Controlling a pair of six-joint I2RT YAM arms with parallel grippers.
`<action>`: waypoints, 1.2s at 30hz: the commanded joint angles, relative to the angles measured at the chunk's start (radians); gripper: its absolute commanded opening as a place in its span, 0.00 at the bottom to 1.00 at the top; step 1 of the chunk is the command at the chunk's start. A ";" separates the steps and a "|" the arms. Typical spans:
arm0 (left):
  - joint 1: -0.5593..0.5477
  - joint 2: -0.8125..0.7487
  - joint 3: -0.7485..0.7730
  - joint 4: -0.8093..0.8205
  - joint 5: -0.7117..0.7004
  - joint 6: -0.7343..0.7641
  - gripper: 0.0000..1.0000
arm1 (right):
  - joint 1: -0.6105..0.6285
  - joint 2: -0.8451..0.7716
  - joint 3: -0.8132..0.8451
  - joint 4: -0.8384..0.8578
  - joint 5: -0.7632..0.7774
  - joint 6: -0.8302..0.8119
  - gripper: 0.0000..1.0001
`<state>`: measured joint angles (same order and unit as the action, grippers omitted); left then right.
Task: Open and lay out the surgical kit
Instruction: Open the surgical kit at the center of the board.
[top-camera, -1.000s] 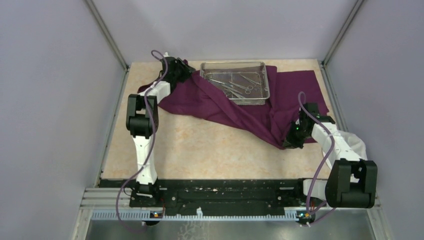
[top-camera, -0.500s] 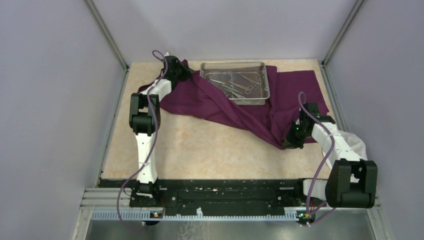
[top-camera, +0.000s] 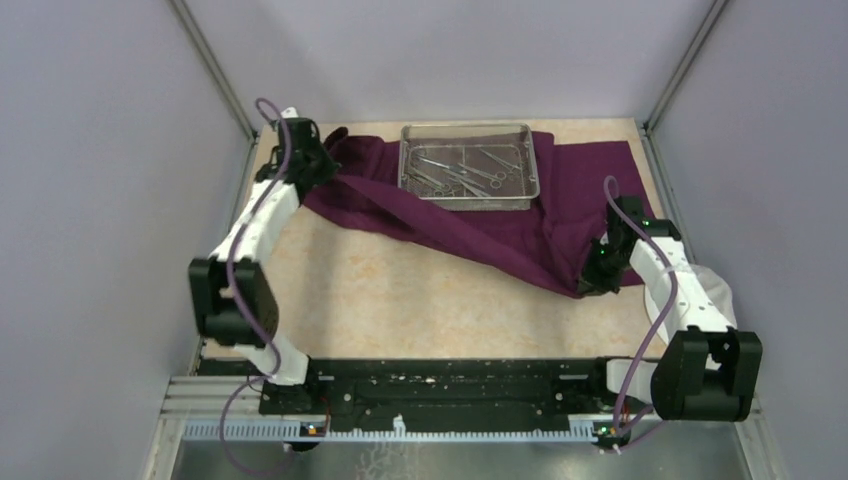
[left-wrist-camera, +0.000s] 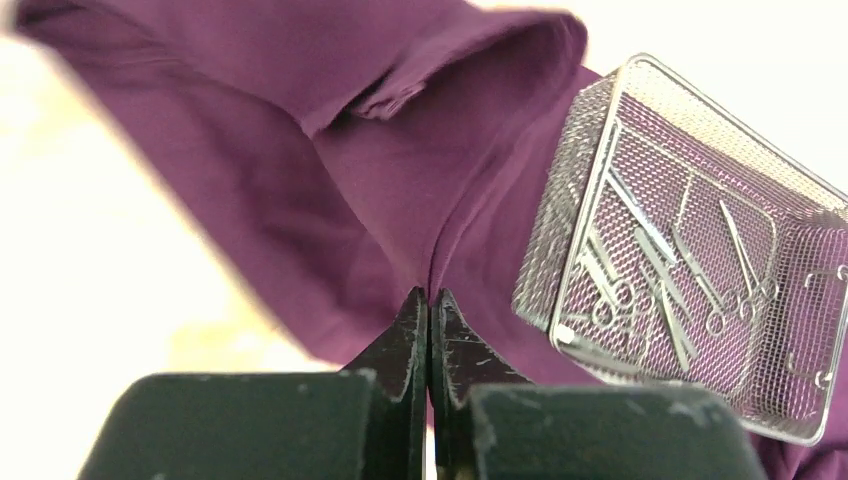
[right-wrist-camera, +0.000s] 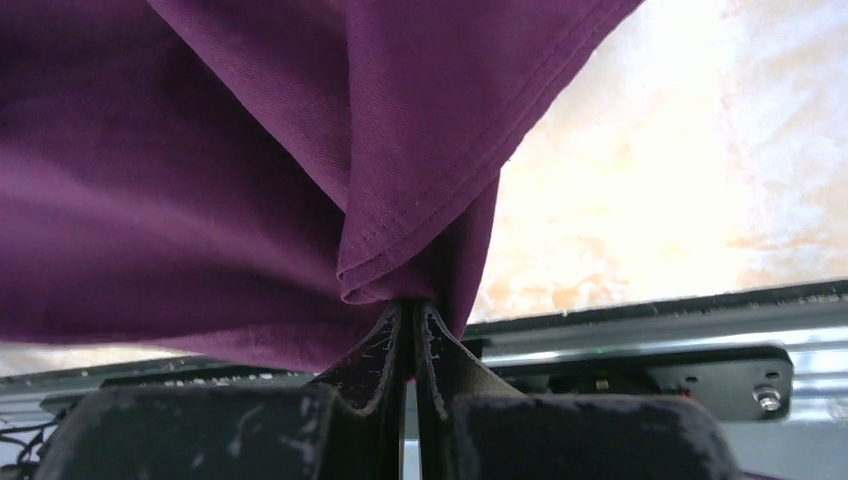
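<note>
Wrap (top-camera: 470, 228) runs ten-to-four o'clock between my left gripper (top-camera: 322, 168), clenched on its far end, and my right gripper (top-camera: 595, 278), clenched on its near corner; tray (top-camera: 404, 160) rests on it toward twelve.

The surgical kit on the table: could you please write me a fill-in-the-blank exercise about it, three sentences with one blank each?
The steel instruments lie ____ the wire-mesh tray.
The tray rests on the dark ____ cloth wrap.
The left gripper and the right gripper are both ____ on the cloth wrap.
Missing words: inside, purple, shut.
</note>
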<state>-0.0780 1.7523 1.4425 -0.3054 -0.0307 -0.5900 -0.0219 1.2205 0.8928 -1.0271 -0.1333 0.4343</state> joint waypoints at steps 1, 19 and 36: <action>0.010 -0.324 -0.177 -0.219 -0.216 0.043 0.00 | 0.001 0.005 0.068 -0.144 0.044 -0.020 0.00; 0.034 -0.931 -0.506 -0.884 -0.601 -0.488 0.00 | 0.000 -0.050 0.055 -0.314 0.110 0.038 0.00; 0.034 -1.217 -0.449 -1.001 -0.556 -0.531 0.73 | 0.000 -0.111 0.159 -0.360 0.181 0.053 0.53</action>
<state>-0.0483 0.5468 0.9115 -1.3731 -0.5476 -1.2339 -0.0219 1.1294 0.9531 -1.3952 0.0589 0.5343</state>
